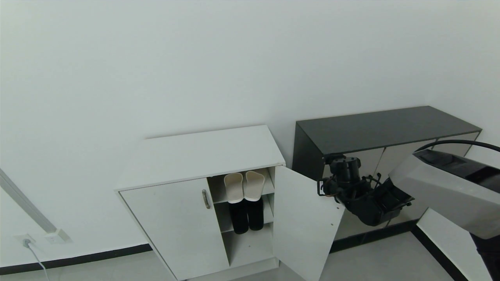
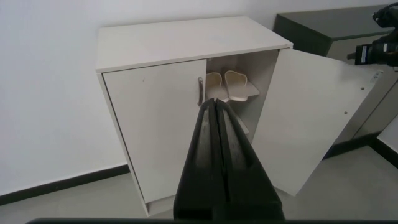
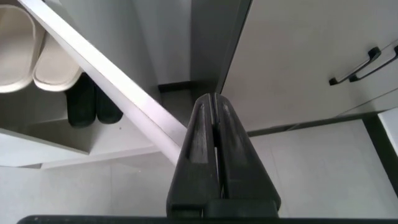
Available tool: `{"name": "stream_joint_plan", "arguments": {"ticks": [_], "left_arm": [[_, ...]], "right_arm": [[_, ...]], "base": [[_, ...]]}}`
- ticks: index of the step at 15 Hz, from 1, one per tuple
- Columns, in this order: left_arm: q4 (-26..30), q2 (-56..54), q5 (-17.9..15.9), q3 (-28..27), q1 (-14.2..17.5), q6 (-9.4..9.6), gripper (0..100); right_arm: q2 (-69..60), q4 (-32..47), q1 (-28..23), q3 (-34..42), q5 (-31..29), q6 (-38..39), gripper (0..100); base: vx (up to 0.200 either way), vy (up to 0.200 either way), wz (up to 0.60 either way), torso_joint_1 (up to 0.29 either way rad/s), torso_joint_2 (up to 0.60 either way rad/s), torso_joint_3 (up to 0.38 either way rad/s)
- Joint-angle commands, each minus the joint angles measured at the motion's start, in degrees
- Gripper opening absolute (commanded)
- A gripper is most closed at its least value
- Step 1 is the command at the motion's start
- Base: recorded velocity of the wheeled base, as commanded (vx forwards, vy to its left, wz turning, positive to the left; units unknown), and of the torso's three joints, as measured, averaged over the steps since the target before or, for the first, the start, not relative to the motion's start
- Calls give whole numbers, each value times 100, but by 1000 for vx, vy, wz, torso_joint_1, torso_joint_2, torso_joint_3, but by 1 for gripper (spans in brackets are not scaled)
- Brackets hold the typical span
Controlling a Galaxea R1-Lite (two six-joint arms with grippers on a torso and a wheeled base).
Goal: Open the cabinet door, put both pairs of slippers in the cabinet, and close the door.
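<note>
White wall (image 1: 156,58) behind, grey floor (image 1: 371,257) below. You have the white cabinet (image 1: 203,152) standing against the wall, with a dark sideboard (image 1: 383,125) just beside it on the robot's right.

Cabinet: left door (image 1: 172,222) is shut, and its metal handle (image 1: 205,199) is upright at the inner edge. Right door (image 1: 304,226) is swung open toward the robot, well off the cabinet front.

Slippers: both pairs are inside, in the right-hand compartment. The white slippers (image 1: 244,186) lie side by side on the upper shelf, with their near ends overhanging its front edge. The black slippers (image 1: 247,216) sit side by side on the shelf directly below.

Right end effector (image 3: 215,99): fingers are pressed together with nothing between them. You see it at the free edge of the open door, at about upper-shelf height. In the right wrist view the door's edge runs just past the fingertips; you cannot tell whether they touch.

Left end effector (image 2: 214,106): fingers are also pressed together and carry nothing. It is held out in front of the cabinet, well apart from it, pointing at the seam between the two doors.

Wall socket (image 1: 26,239) with a plugged-in cable sits low on the wall, far left.
</note>
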Motion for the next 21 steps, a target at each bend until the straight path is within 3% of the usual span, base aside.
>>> {"name": "stream_joint_plan", "arguments": {"ticks": [1,9,15,21], "left_arm": [[1,7,1,1,4,-10,0],[1,7,1,1,-5,-1,0],[1,7,1,1,-5,-1,0],[1,7,1,1,4,-1,0]], "right_arm": [[-3,21,27,25,1,2,0],[-495,21,449,658,-7,2,0],[-1436,-31,1442,1625,1,55,0],[-1234,-93,1372,1739,10,107,0]], "base": [[0,0,0,0,0,0],[0,0,0,0,0,0],[0,0,0,0,0,0],[0,0,0,0,0,0]]}}
